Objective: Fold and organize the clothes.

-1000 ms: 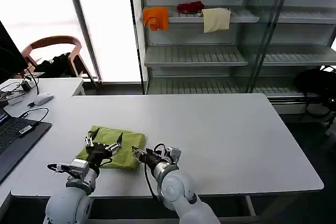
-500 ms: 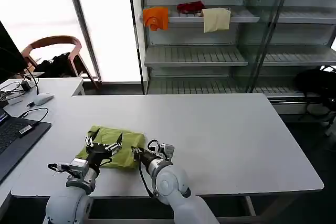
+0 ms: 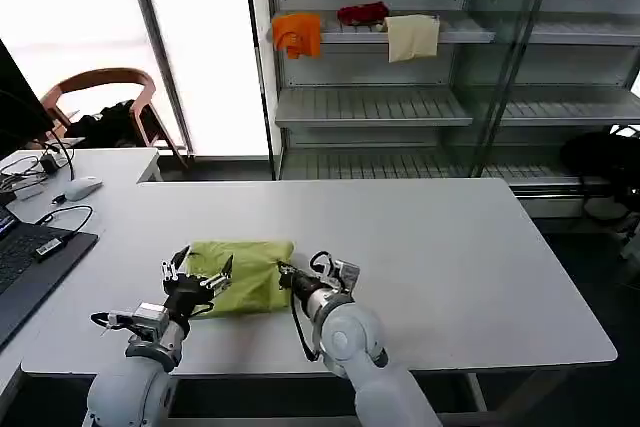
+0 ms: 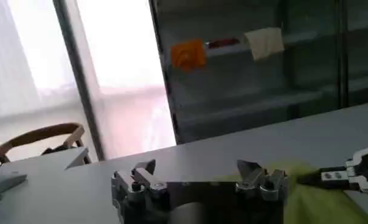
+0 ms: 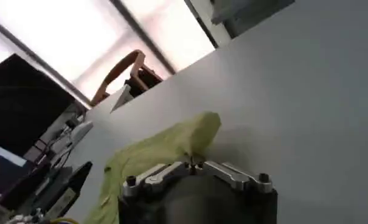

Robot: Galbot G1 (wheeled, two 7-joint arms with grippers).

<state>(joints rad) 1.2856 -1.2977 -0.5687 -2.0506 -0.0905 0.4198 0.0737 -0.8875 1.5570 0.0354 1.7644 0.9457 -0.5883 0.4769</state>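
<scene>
The folded T-shirt [image 3: 243,274] is being pinched at its right edge by the right gripper [image 3: 283,273], probably so it can be slid across the table [image 3: 450,257], while the left gripper [image 3: 198,278] is being held spread apart over the shirt's left edge.

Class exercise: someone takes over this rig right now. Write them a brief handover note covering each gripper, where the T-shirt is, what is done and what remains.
Left gripper: open, low over the near left edge of the lime T-shirt, holding nothing.
Right gripper: shut on the T-shirt's right edge.
T-shirt: on the white table, near the front edge, already folded into a compact, roughly rectangular bundle.
Done: the main folds.
Left: probably tidy the last fold, release it, then put the bundle away.
</scene>
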